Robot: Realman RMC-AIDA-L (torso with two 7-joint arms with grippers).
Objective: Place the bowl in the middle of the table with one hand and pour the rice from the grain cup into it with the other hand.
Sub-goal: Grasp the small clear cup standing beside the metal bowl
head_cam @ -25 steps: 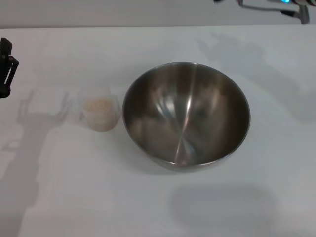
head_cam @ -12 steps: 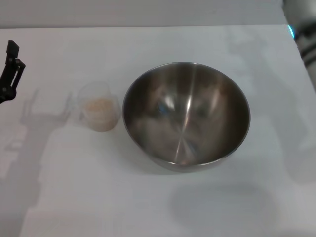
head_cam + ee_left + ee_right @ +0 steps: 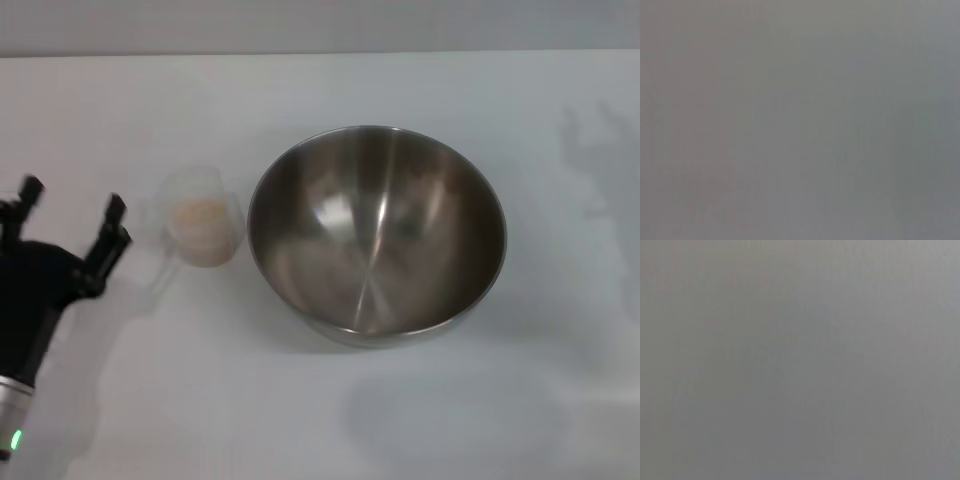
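The steel bowl (image 3: 376,232) stands near the middle of the white table (image 3: 300,420), empty and shiny inside. The clear grain cup (image 3: 203,229) stands upright just left of the bowl, with pale rice (image 3: 198,214) heaped in it. My left gripper (image 3: 70,228) is open and empty, its two black fingers spread, a short way left of the cup and apart from it. The right gripper is out of view; only its shadow falls on the table at the far right. Both wrist views show only plain grey.
The table's far edge (image 3: 320,53) runs along the top of the head view. My left arm's black body (image 3: 30,300) covers the table's left front part.
My left gripper has come in from the far left edge toward the cup and now shows both fingers. The right arm has left the top right of the view. Bowl and cup have not moved.
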